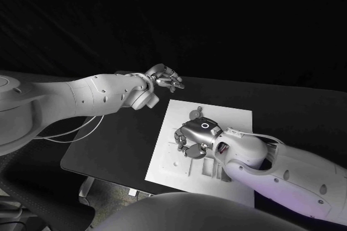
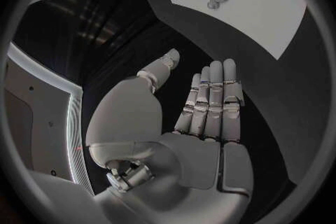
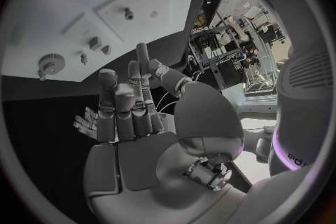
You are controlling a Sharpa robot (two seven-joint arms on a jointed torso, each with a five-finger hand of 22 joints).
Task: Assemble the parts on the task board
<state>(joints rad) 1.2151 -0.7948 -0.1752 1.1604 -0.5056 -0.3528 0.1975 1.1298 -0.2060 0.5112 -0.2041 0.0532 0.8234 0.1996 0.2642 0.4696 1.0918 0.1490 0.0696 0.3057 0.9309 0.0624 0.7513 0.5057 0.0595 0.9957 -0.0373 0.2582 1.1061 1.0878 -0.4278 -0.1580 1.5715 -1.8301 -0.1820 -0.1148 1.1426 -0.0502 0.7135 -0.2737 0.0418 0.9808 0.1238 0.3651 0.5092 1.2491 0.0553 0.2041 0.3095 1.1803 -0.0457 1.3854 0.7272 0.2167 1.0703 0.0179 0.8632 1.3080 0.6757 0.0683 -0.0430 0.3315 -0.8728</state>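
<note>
Though skewed, task board (image 1: pixel 232 116) lengthwise nearward.

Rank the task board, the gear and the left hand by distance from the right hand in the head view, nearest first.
From the right hand:
1. task board: directly beneath the hand.
2. gear: on the board's far part, just beyond the fingers.
3. left hand: off the board, beyond its far left corner.
</note>
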